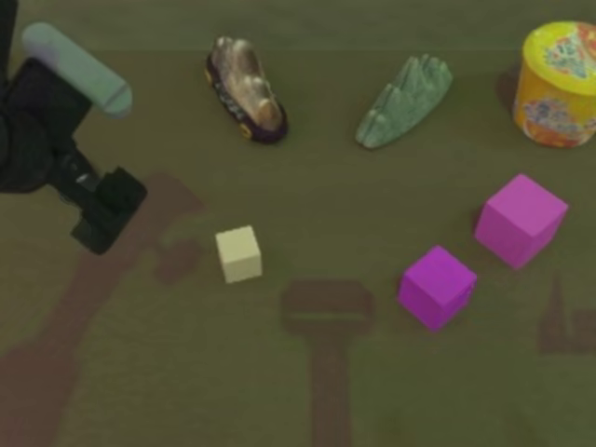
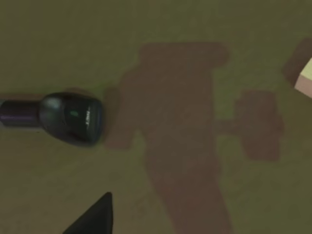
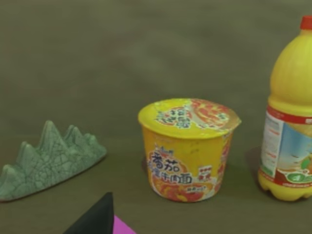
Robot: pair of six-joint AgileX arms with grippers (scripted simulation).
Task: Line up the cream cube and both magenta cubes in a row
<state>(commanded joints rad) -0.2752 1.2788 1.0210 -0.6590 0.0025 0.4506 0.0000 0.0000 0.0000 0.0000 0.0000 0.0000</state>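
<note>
At the desk's left side in the top view, the left gripper [image 1: 101, 223] hangs above the bare olive desk [image 1: 279, 391], holding nothing; whether its jaws are spread or pressed together cannot be told. Just to its right the small matte cream cube [image 1: 239, 253] sits alone. The two matte magenta cubes [image 1: 437, 286] [image 1: 521, 220] stand near each other at the right, well apart from the cream one. The right gripper is out of the top view; its wrist camera shows a dark fingertip edge and a cut-off magenta corner.
</note>
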